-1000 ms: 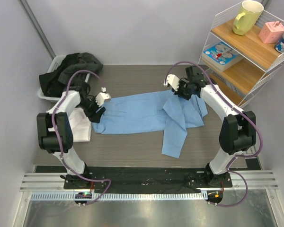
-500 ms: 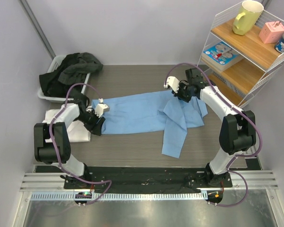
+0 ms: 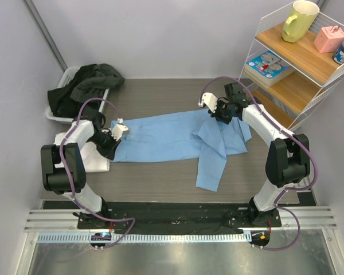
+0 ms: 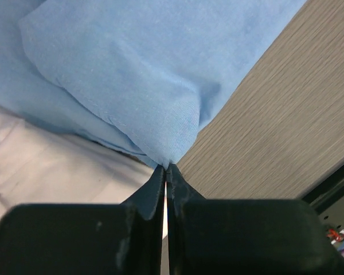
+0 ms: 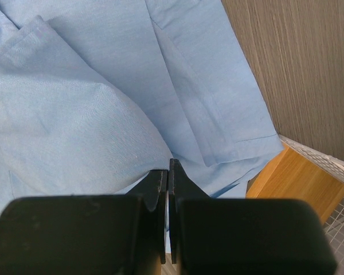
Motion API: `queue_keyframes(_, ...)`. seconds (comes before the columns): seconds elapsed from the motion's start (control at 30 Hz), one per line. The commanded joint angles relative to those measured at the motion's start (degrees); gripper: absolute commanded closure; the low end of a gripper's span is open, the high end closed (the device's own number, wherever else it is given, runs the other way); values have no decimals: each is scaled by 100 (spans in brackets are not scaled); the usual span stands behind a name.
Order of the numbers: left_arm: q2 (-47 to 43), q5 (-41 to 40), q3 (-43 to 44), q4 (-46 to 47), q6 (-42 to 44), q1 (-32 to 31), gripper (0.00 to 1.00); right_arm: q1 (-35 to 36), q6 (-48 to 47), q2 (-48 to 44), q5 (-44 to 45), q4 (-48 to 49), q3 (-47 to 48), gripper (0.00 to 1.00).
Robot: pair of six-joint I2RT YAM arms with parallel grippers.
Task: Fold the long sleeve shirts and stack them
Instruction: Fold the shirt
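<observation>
A light blue long sleeve shirt (image 3: 166, 137) lies spread across the table, one sleeve hanging toward the near edge. My left gripper (image 3: 110, 148) is shut on its near left corner; in the left wrist view the jaws (image 4: 167, 167) pinch the tip of the blue cloth (image 4: 120, 69). My right gripper (image 3: 219, 116) is shut on a fold at the shirt's far right; in the right wrist view its tips (image 5: 168, 166) meet under the raised blue fold (image 5: 92, 114). A white shirt (image 3: 96, 160) lies folded at the left, under the left arm and the blue corner (image 4: 46, 172).
A white basket (image 3: 56, 114) heaped with dark clothes stands at the back left. A wire shelf unit (image 3: 298, 86) with wooden boards, a yellow mug, a pink box and a book stands at the right, its corner (image 5: 292, 177) close to my right gripper.
My left gripper has dropped toward the shirt's left corner and closed on it. The right arm has stayed where it was.
</observation>
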Motion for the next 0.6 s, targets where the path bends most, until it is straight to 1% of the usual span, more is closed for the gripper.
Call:
queue_keyframes(0.0, 274, -356, 395, -585, 513, 54, 100, -7, -17, -51, -47, 202, 18, 99)
queue_keyframes(0.03, 336, -286, 483, -681, 514, 45, 90, 2, 26, -33, -64, 202, 27, 99)
queue_keyframes(0.13, 345, 39, 668, -797, 558, 36, 70, 37, 123, 11, -135, 229, 79, 99)
queue_keyframes(0.2, 161, 109, 642, -543, 471, 27, 68, 98, 158, 28, -117, 308, 62, 99)
queue_keyframes(0.3, -15, 180, 686, -445, 427, 1, 69, 116, 159, 134, -56, 405, 80, 99)
queue_keyframes(0.37, -77, 303, 686, -331, 278, -43, 67, 116, 150, 239, -3, 422, 114, 99)
queue_keyframes(0.43, 19, 225, 703, -330, 6, -174, 62, 116, 150, 257, 32, 431, 124, 99)
queue_keyframes(0.5, 160, 215, 703, -392, -74, -184, 57, 116, 141, 257, 50, 431, 115, 99)
queue_keyframes(0.57, 187, -38, 554, -322, -58, -192, 55, 107, 132, 213, 85, 422, 62, 99)
